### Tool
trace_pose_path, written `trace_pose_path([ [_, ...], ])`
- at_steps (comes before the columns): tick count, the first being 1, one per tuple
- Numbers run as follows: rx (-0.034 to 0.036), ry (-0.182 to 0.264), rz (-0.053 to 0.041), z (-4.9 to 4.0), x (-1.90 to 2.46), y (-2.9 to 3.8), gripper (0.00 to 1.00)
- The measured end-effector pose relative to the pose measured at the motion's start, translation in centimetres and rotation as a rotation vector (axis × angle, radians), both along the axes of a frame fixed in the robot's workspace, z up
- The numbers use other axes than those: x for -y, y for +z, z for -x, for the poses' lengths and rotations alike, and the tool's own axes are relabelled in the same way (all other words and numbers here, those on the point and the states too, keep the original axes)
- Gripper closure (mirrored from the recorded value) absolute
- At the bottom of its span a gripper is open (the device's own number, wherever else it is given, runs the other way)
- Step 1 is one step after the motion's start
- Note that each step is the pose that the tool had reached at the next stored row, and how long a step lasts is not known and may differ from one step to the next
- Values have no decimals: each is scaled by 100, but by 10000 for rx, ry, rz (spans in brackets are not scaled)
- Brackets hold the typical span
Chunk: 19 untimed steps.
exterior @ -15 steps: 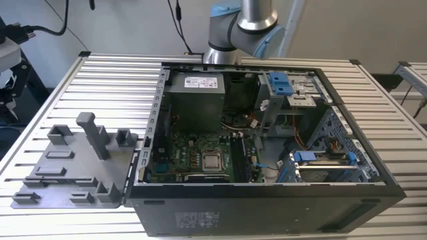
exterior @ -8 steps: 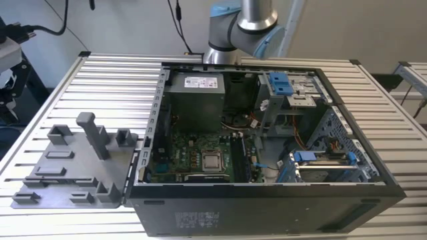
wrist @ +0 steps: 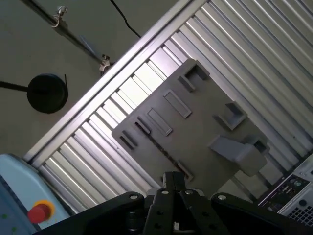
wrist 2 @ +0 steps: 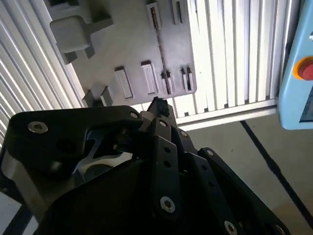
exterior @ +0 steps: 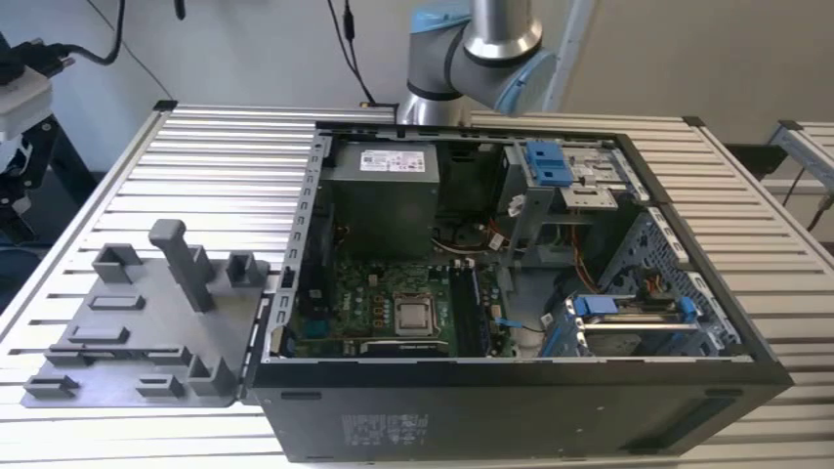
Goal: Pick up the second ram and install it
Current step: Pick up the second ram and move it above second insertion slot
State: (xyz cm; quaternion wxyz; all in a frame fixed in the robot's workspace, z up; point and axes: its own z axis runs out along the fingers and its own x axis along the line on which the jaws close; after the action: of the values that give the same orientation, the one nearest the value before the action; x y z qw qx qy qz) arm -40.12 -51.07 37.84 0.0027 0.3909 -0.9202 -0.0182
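Exterior view, table: we see a ribbed silver aluminium table [exterior: 209,147] carrying an open black computer case [exterior: 521,410] that lies on its side, with its green motherboard [exterior: 378,303] facing up.
Exterior view, plate: a grey plastic fixture plate [exterior: 131,332] with upright holders lies on the table just beside the case, on the exterior view's left.
Exterior view, arm: the silver and light-blue robot arm [exterior: 489,39] rises at the far side of the case.
Second wrist view, gripper: the black linked gripper [wrist 2: 157,105] hangs over the plate's edge, apart from it. Its fingers are pressed together and we see nothing between them.
Second wrist view, ram: the second ram [wrist 2: 159,44], a thin dark strip seen edge-on, stands in a long slot of the plate, untouched.
Second wrist view, button: a red round button [wrist 2: 305,68] sits on a light-blue box beyond the table's edge.
First wrist view, gripper: we again see the fingertips together, above the plate.
First wrist view, ram: a dark line runs along the plate's slot, near the fingertips and apart from them.
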Motion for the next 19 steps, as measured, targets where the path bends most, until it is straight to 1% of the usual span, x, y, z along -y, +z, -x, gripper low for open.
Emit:
trace_pose_path([
  [2,0,281,14,1,-1,-2,89],
  [8,-1,1334,50,1,0,-9,89],
  [19,3,3341,74,1,-1,-23,89],
])
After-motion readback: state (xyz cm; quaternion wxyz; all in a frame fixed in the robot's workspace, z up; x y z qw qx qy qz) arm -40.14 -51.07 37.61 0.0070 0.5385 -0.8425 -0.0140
